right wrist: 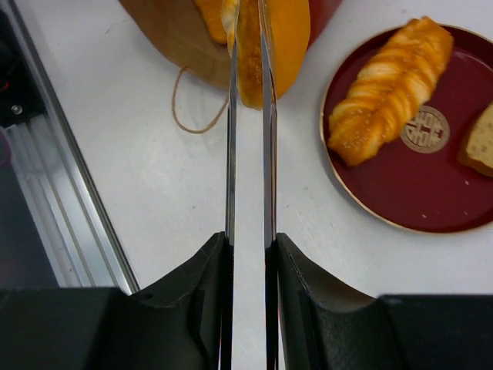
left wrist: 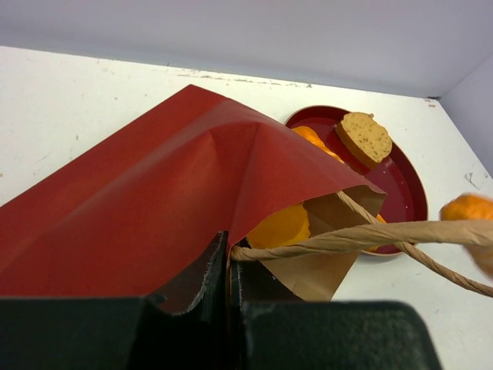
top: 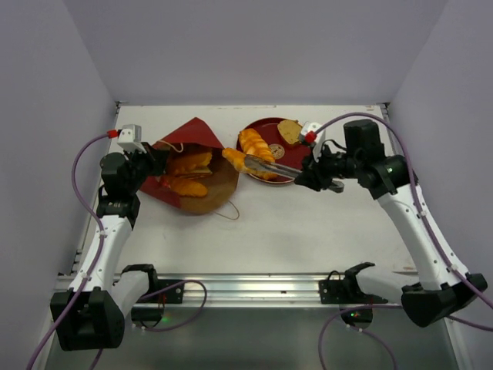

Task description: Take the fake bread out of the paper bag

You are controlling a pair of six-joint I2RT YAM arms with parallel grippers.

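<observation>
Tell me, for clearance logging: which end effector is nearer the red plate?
Right. The right end effector sits beside the plate's right edge, shut on tongs reaching across it; the left end effector is at the left side of the paper bag, clamped on its edge.

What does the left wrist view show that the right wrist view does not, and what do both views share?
Only the left wrist view: the left gripper shut on the edge of the paper bag, and the grey back wall. Only the right wrist view: the right gripper holding metal tongs that pinch an orange bread piece, and a metal rail. Both: the red plate, the brown bread slice on it, the bag's brown inside.
</observation>
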